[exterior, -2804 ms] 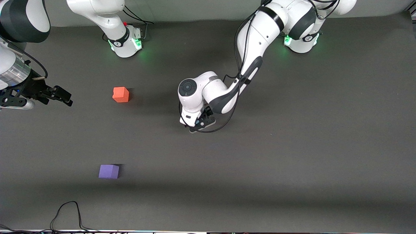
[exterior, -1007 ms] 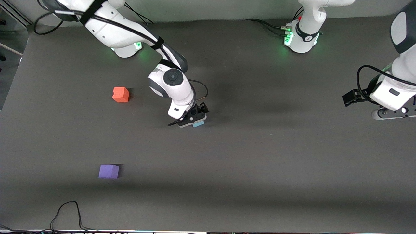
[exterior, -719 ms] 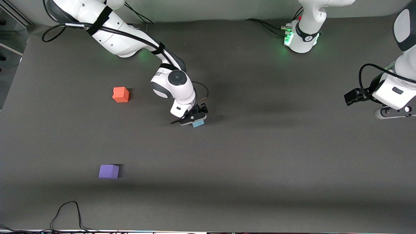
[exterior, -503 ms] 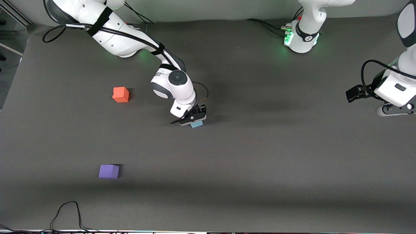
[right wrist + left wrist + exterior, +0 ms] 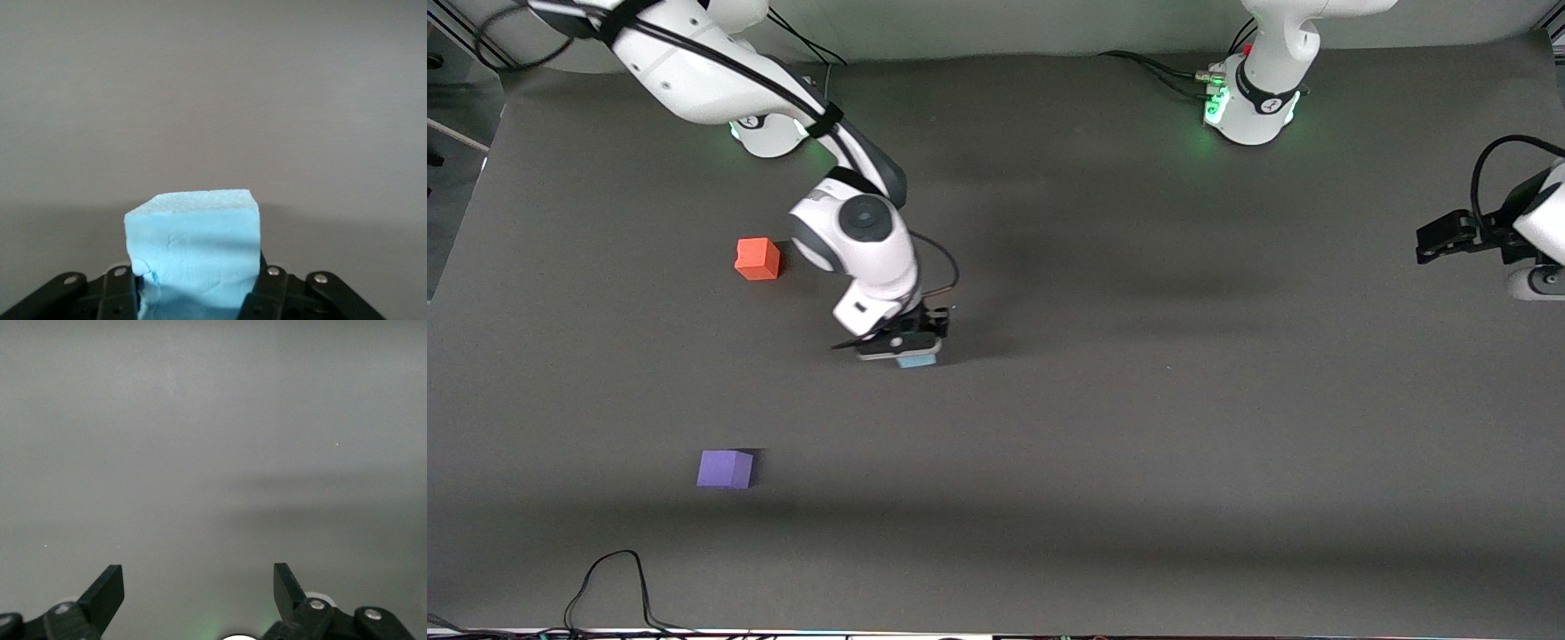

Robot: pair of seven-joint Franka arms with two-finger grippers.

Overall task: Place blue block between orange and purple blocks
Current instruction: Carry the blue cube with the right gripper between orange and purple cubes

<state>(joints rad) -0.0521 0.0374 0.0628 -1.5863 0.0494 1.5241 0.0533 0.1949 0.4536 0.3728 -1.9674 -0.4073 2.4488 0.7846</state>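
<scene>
Since a moment ago, we see the right claw (image 5: 903,348) has carried the blue block (image 5: 916,360) toward the right arm's end of the desk (image 5: 1138,427), gripping it between its fingers (image 5: 120,293). We find the orange block (image 5: 758,259) and purple block (image 5: 725,468) unmoved. Our left claw (image 5: 1440,242) waits wide apart over the desk's left-arm end.

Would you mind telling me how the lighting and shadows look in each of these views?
Front view: even overhead light, green glow at both arm bases, soft dark band across the table nearest the camera. Left wrist view: pale, washed-out surface with faint shadow streaks. Right wrist view: blue block evenly lit, soft shadow beside it.
</scene>
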